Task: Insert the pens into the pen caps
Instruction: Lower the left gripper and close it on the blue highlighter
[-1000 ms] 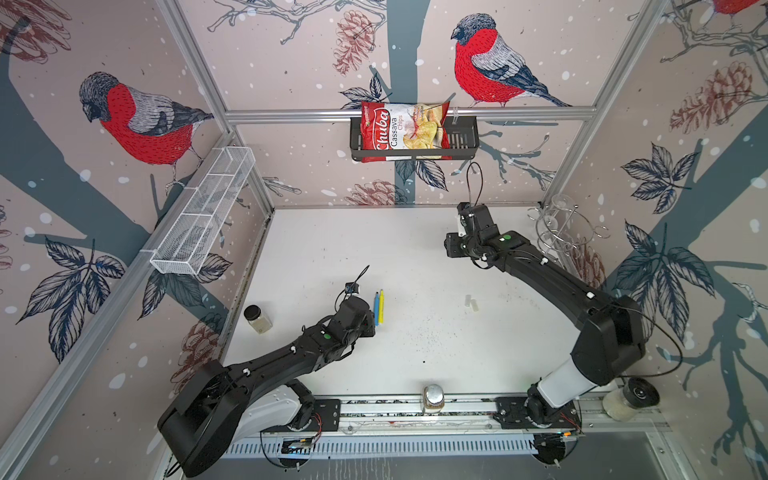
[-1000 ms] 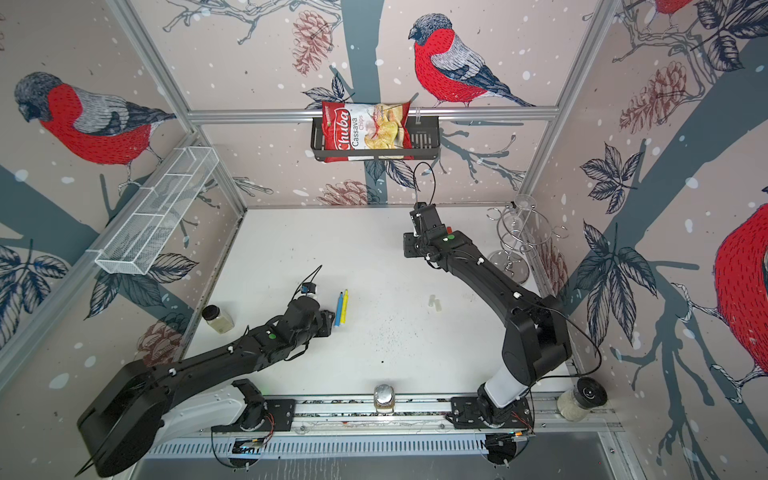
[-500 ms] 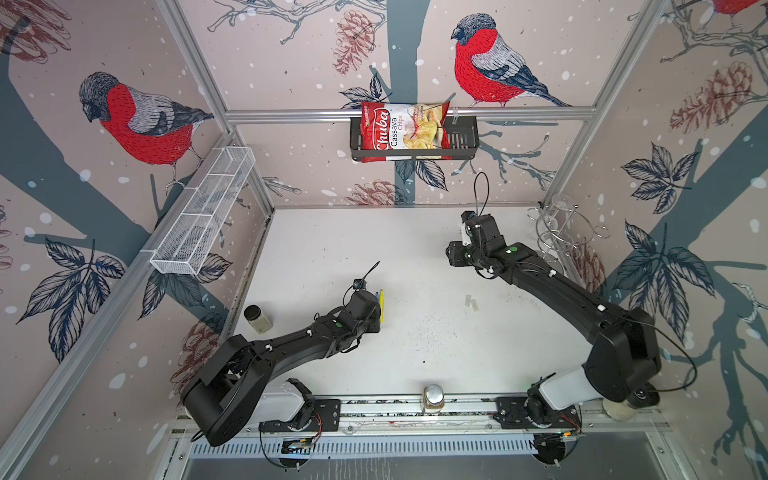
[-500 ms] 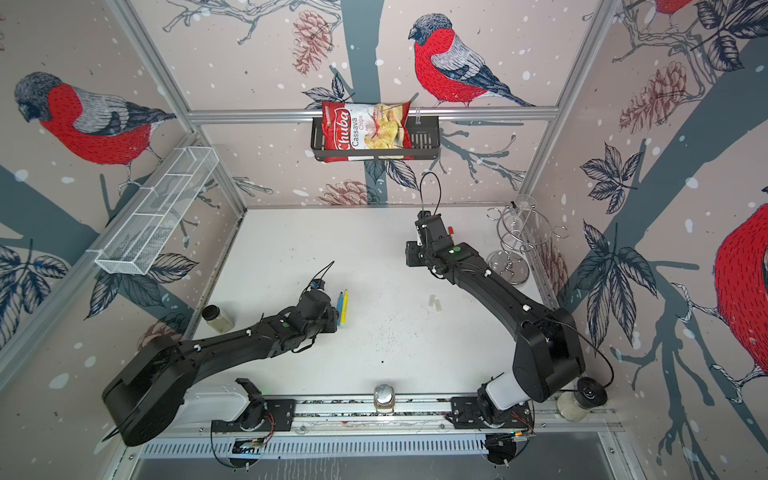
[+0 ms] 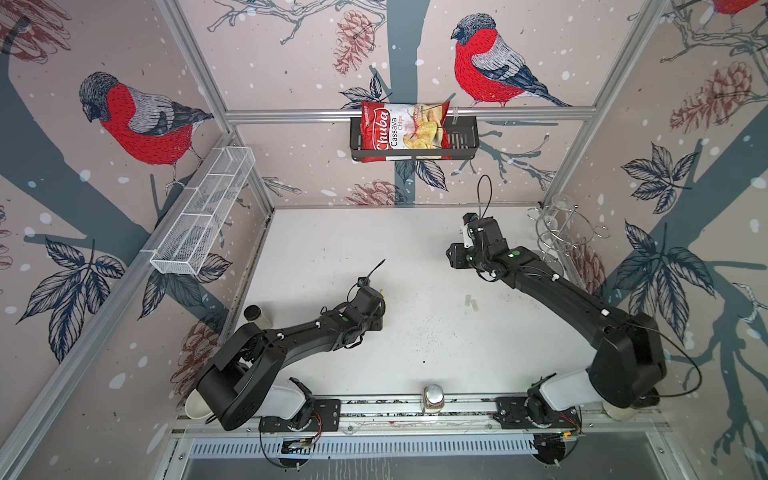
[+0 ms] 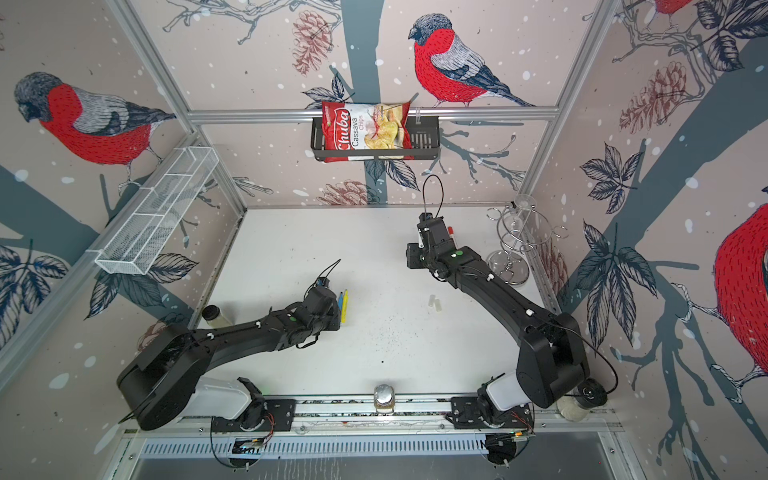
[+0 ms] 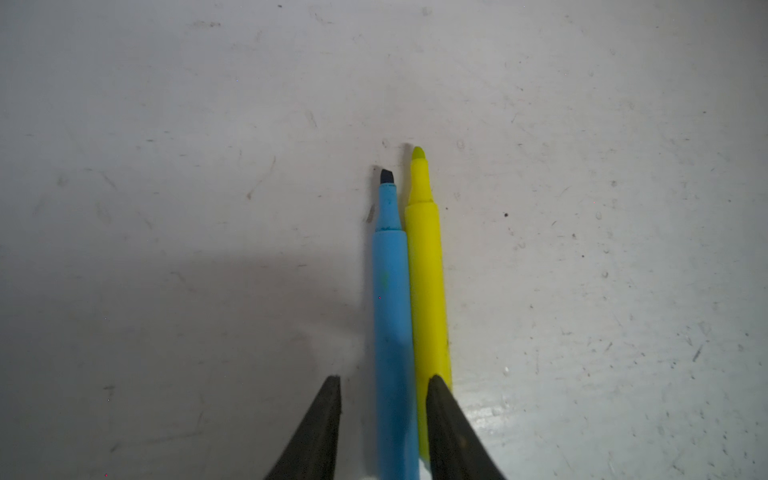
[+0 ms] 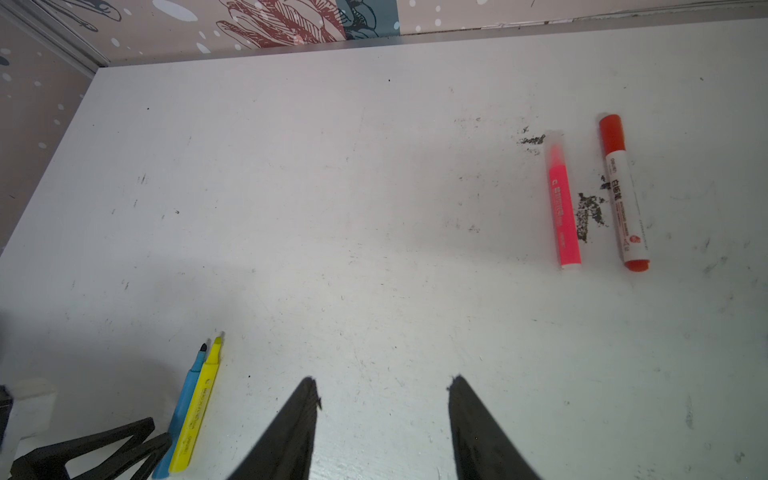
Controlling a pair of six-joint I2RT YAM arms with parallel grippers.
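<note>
A blue pen point(image 7: 390, 311) and a yellow pen point(image 7: 426, 270) lie side by side, uncapped, on the white table point(image 7: 166, 166). My left gripper point(image 7: 384, 380) is open and straddles the blue pen's rear end. One finger rests over the yellow pen. Both pens show in a top view, blue point(image 6: 340, 302) and yellow point(image 6: 345, 305). Two whitish pen caps point(image 6: 434, 302) lie mid-table. The pink pen point(image 8: 563, 208) wears a translucent cap and the white marker point(image 8: 625, 199) a red cap. My right gripper point(image 8: 382, 380) hangs open and empty over bare table.
A wire glass rack point(image 5: 557, 237) stands at the back right. A dark-lidded jar point(image 5: 255, 316) sits by the left wall. Another jar point(image 5: 432, 399) stands on the front rail. A chips bag point(image 5: 403, 133) fills the black basket on the back wall. A white mesh shelf point(image 5: 203, 220) hangs on the left wall.
My left arm has lowered its gripper a little over the blue and yellow pens. The right arm has shifted slightly. Neither gripper's opening has changed.
</note>
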